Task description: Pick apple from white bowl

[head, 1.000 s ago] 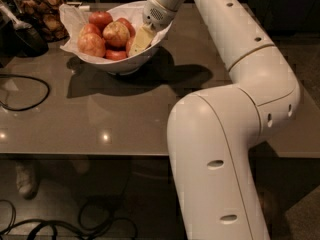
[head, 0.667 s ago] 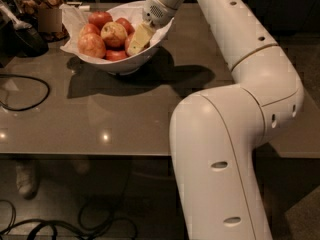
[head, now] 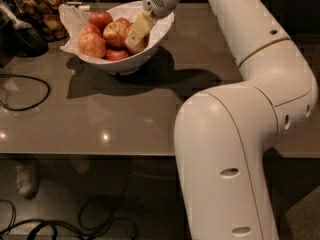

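Note:
The white bowl point(head: 159, 30) stands at the back of the grey table and holds several apples. The apple point(head: 114, 32), red-orange with a yellowish blush, lies in the middle of the bowl. A deep-red apple point(head: 100, 19) lies behind it and a speckled red-orange one point(head: 91, 44) to its left. My gripper point(head: 138, 30) reaches down into the right half of the bowl, right beside the apple and over a partly hidden red apple point(head: 141, 44). My white arm fills the right side of the view.
A jar of brown snacks point(head: 40, 11) and a black object point(head: 22, 36) stand at the back left. A white wrapper point(head: 71, 18) lies against the bowl's left rim. A black cable point(head: 30, 91) loops on the table. The table's front edge point(head: 90, 154) runs across, with cables below.
My gripper has moved a little to the left and up, closer to the middle apple. The apple at my gripper has moved with it; the other apples and the bowl have not visibly moved.

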`<action>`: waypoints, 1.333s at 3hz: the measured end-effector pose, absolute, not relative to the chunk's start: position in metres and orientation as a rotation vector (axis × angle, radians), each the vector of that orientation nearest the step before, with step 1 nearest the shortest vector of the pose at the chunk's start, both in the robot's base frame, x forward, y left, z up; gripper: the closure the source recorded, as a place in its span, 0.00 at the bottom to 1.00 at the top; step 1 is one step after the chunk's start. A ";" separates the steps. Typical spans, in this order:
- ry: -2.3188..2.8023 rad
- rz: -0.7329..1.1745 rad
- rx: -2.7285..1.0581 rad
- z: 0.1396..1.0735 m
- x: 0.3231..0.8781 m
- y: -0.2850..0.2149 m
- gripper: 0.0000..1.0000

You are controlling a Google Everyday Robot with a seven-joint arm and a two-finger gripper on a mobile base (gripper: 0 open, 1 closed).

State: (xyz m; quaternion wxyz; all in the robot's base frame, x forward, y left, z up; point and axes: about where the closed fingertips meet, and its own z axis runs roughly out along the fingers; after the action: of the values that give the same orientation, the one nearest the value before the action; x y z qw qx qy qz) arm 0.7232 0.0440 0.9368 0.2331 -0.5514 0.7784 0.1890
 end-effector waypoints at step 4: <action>1.819 0.619 -1.685 1.049 0.651 0.070 1.00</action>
State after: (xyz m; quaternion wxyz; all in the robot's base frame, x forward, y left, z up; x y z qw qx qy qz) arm 0.6508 0.0704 1.0490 0.2888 -0.6314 0.6814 0.2318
